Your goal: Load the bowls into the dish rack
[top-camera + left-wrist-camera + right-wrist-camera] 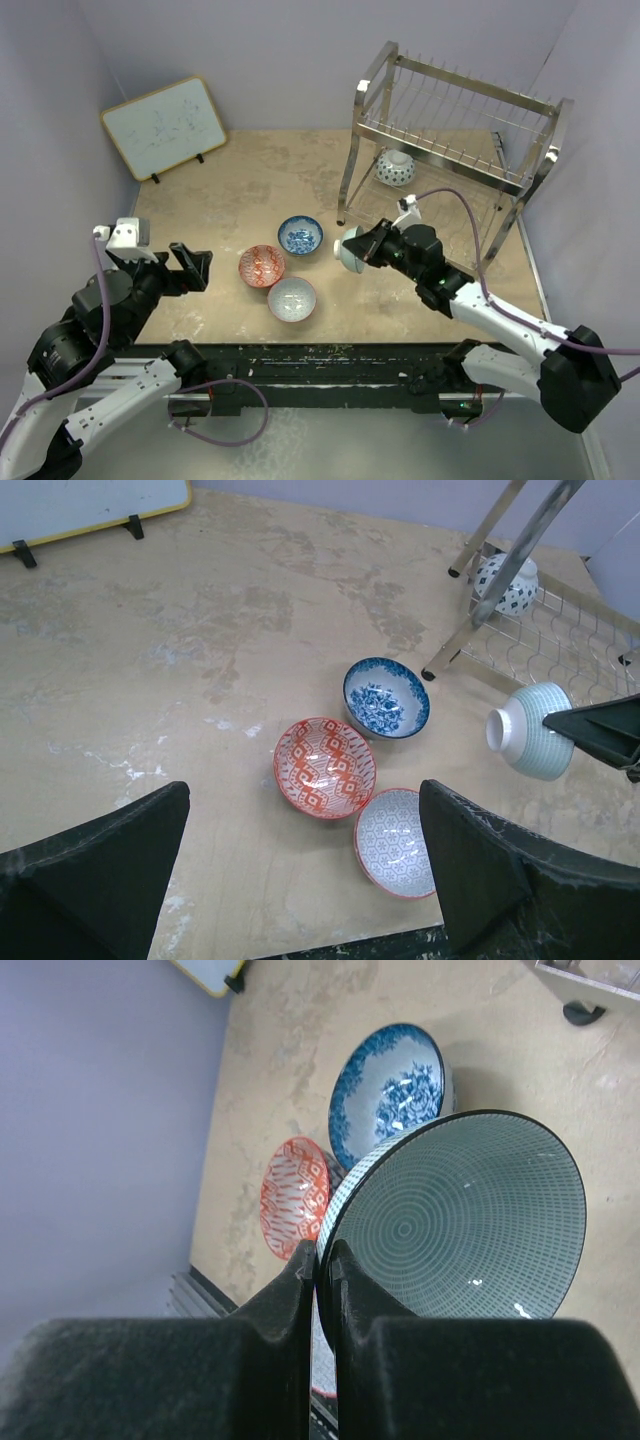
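The right hand (366,244) is closed down narrow on the rim of the mint green bowl (350,250), one finger inside and one outside the wall. The bowl is tipped on its side, its foot pointing towards the left arm and its ringed inside facing the right wrist camera. It looks to be lifted off the tabletop (250,180), near the front left leg of the dish rack (349,170).

The left hand (192,266) hangs over the left part of the tabletop with its fingers spread wide and nothing between them.

Three bowls sit upright in a close cluster mid-tabletop: the blue bowl (300,235) farthest back, the red bowl (262,266) just beside it to the left, and the grey-white bowl (292,299) nearest the arms. Another blue-and-white bowl (395,168) lies upside down on the lower tier of the rack.

A whiteboard (165,125) leans against the far left wall
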Controlling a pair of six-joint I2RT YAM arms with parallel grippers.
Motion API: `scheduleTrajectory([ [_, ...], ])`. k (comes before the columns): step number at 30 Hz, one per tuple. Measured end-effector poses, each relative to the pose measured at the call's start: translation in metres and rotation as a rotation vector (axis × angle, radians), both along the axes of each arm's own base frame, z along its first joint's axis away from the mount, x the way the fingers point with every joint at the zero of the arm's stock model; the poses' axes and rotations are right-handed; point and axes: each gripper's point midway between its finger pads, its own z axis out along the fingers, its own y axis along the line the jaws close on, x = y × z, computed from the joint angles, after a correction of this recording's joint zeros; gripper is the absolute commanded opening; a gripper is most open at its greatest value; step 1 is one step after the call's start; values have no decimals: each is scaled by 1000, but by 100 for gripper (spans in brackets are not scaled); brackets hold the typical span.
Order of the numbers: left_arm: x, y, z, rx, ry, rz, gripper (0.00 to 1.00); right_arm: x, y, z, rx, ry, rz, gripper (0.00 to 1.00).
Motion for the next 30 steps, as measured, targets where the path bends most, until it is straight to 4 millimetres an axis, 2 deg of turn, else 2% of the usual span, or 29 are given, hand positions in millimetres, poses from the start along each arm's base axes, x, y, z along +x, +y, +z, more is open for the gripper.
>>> scheduleTrajectory([
  [12,-5,7,15,-7,-29,4,99,51,-30,27,259,-44,-43,0],
  [21,-10,13,21,-11,-35,9,99,86,-47,31,340,-94,-95,0],
  [30,-12,16,24,-6,-39,13,99,132,-77,51,410,-226,-198,0],
])
